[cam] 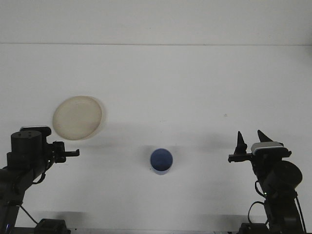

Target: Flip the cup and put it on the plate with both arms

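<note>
A blue cup (161, 161) stands on the white table, low in the middle of the front view; I cannot tell which end is up. A cream plate (77, 117) lies to its upper left. My left gripper (66, 152) hangs at the left edge, just below the plate and well left of the cup. My right gripper (251, 138) sits at the lower right, open, with nothing between its two pointed fingers, far to the right of the cup. Neither gripper touches the cup or the plate.
The white table (185, 87) runs back to a pale wall. The right arm's dark base (278, 195) fills the lower right corner and the left arm's body (24, 161) the lower left.
</note>
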